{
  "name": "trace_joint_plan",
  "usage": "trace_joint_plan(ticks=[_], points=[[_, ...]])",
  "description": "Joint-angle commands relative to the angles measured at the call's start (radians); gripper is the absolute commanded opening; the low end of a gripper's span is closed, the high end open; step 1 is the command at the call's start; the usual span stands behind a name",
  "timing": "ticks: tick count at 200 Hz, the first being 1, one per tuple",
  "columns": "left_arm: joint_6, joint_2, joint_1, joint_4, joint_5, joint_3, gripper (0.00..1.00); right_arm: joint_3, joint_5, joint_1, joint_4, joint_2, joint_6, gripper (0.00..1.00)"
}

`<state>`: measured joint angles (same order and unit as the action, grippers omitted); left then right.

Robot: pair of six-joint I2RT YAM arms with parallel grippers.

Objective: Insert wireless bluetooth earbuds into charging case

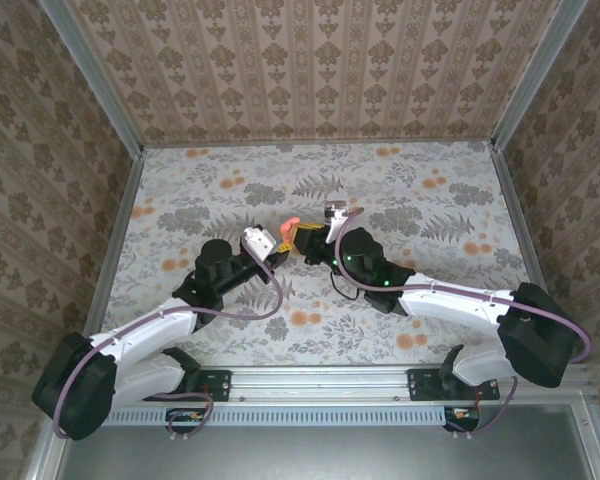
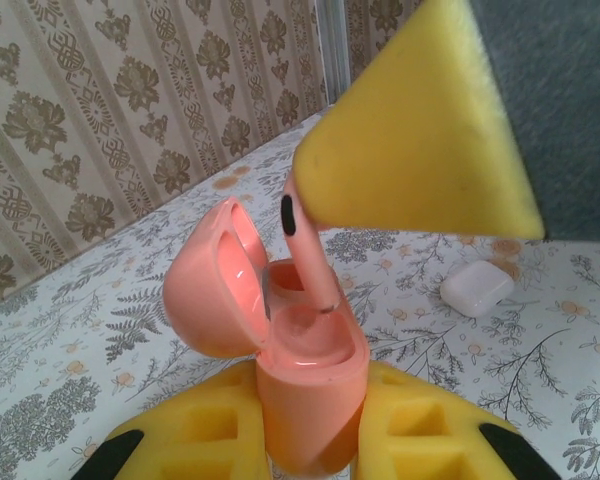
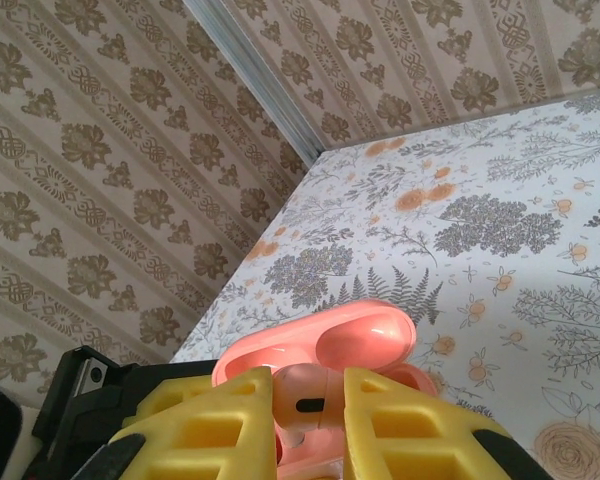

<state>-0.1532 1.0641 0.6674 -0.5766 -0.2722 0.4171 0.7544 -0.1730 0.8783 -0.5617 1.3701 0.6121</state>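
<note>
- Two arms meet mid-table; the left gripper (image 2: 310,440) is clamped low on the charging case (image 2: 305,360), which stands upright with its lid hinged open
- the right gripper (image 3: 308,415) pinches one earbud (image 2: 310,245) by its upper end; the stem tip sits at the case's well
- both look like light, hard, glossy plastic, likely slippery; pinch the bulb and leave the stem free; grip the case below the lid

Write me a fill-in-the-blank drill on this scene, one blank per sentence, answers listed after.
1. The case has its lid ___.
2. The left gripper is shut on the ___.
3. The right gripper holds an ___ at the case's mouth.
4. The white pebble lies on the ___.
Missing words: open; case; earbud; table.
</note>
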Motion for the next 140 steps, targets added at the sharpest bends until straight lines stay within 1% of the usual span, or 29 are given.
trace_joint_plan(ticks=[1, 34, 40, 103, 140], points=[[0.006, -0.030, 0.006, -0.014, 0.013, 0.038, 0.07, 0.025, 0.001, 0.010, -0.037, 0.015, -0.007, 0.19], [0.018, -0.037, 0.006, -0.017, 0.014, 0.040, 0.07, 0.029, 0.004, 0.013, -0.046, 0.015, -0.003, 0.19], [0.020, -0.039, 0.006, -0.020, 0.016, 0.040, 0.07, 0.031, 0.006, 0.013, -0.048, 0.045, -0.001, 0.19], [0.036, -0.046, 0.006, -0.023, 0.024, 0.038, 0.07, 0.040, 0.020, 0.022, -0.099, 0.079, 0.012, 0.18], [0.036, -0.058, 0.007, -0.022, 0.031, 0.032, 0.07, 0.022, -0.007, 0.021, -0.071, 0.030, -0.018, 0.19]])
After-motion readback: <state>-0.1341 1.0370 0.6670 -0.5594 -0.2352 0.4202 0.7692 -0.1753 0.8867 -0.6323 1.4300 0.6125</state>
